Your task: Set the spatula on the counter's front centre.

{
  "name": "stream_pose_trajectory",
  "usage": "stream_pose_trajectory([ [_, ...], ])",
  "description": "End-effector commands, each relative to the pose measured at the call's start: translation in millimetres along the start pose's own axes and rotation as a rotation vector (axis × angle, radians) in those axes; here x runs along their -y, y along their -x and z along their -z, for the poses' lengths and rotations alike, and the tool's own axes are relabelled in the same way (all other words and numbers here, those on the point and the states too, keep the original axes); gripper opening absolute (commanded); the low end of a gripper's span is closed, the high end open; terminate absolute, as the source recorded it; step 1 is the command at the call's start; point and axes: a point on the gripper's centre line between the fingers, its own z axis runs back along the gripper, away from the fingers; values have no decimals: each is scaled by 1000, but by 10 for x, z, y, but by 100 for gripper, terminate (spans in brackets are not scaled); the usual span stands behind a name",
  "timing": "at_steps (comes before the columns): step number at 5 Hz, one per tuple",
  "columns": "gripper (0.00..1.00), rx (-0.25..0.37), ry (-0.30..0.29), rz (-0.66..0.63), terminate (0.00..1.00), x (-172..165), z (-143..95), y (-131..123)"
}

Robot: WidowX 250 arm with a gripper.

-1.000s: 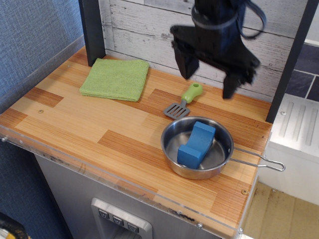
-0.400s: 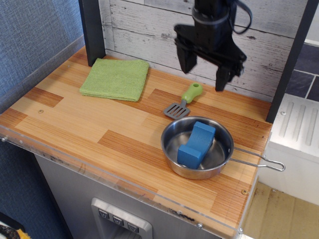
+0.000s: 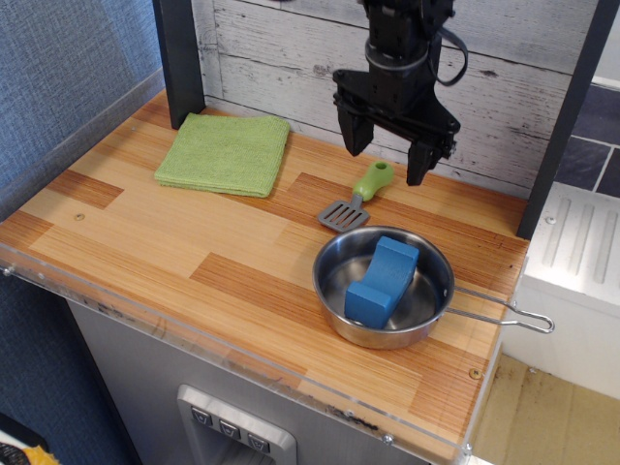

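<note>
Approaching step in hand, nothing grasped yet. Bench [image 3: 145,242] front centre bare wood. Hand [image 3: 386,155] spread wide, hanging over spatula [image 3: 356,198], which lies flat at rear, just behind pan [image 3: 385,286]. Next: descend, straddle green handle, close.

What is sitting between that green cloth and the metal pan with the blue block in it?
Mostly bare counter. Only the spatula lies near that stretch, beside the pan and right of the green cloth, in this single overhead view.
</note>
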Motion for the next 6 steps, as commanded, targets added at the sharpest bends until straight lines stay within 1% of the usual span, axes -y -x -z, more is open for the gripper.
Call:
stream_pose_trajectory([
  [1, 100, -7, -12, -48, 0, -157, 135, -44],
  [2, 100, -42, -19, -60, 0, -160, 248, 6],
  [3, 100, -65, -11, -62, 0, -112, 347, 40],
  [4, 0, -52, -35, -54, 0, -77, 354, 62],
  [5, 0, -41, -45, -62, 0, -71, 311, 44],
  [6, 0, -39, -40, -72, 0, -71, 288, 70],
])
